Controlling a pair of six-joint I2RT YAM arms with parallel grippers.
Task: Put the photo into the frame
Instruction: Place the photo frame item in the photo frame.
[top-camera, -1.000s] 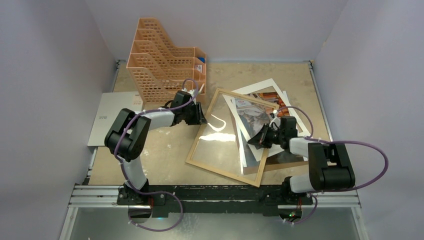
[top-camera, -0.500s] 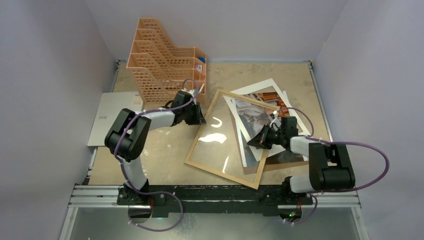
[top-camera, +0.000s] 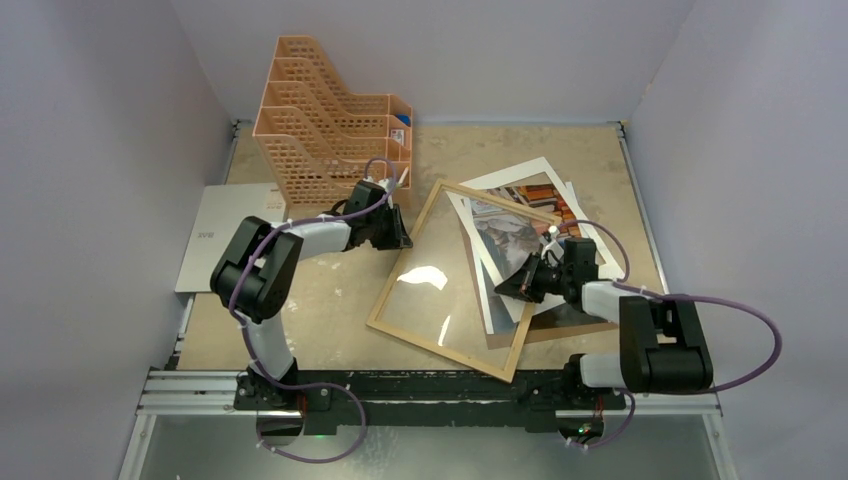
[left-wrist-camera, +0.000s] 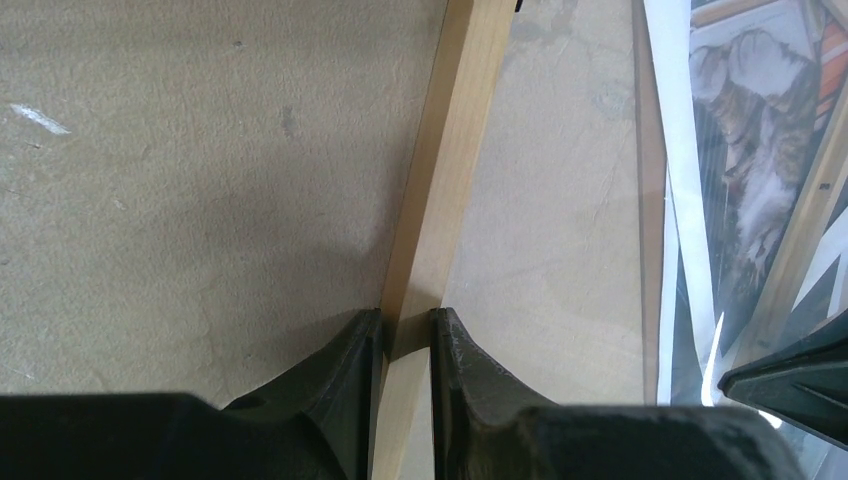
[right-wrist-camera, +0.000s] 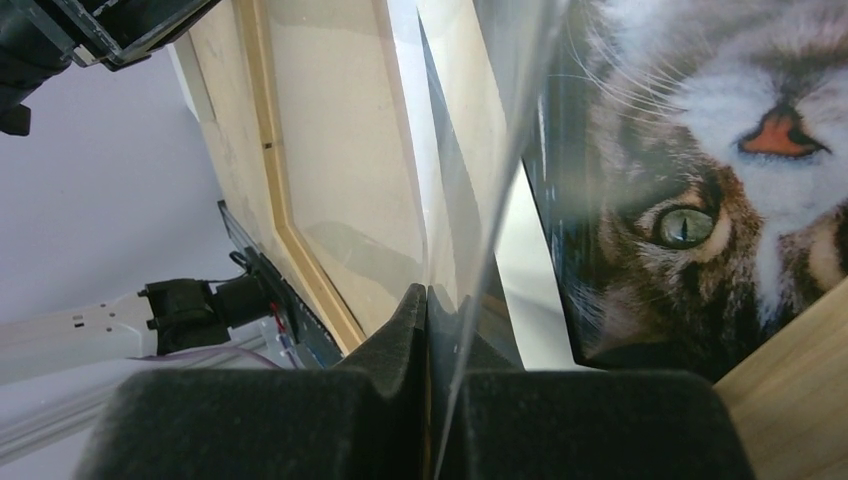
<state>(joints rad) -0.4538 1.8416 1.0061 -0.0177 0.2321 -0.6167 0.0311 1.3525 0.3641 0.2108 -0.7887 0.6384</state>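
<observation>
The frame (top-camera: 440, 352), light wood with a clear pane, lies skewed mid-table. My left gripper (top-camera: 403, 232) is shut on its left rail; in the left wrist view the rail (left-wrist-camera: 450, 170) runs up from between the jaws at my left gripper (left-wrist-camera: 406, 325). The photo (top-camera: 545, 195), a cat among books with a white border, lies face up partly under the frame's right half. My right gripper (top-camera: 503, 288) is shut, reaching across the right rail into the opening. In the right wrist view my right gripper (right-wrist-camera: 427, 295) sits against the pane's edge, beside the photo (right-wrist-camera: 740, 170).
An orange lattice organizer (top-camera: 330, 120) stands at the back left, just behind my left arm. A grey sheet (top-camera: 230, 230) hangs over the table's left edge. A brown backing board (top-camera: 575, 325) lies under the photo near my right arm.
My left gripper's jaws have closed onto the frame's left rail. The frame has shifted slightly and its glare has moved. My right gripper has slid a little toward the near edge.
</observation>
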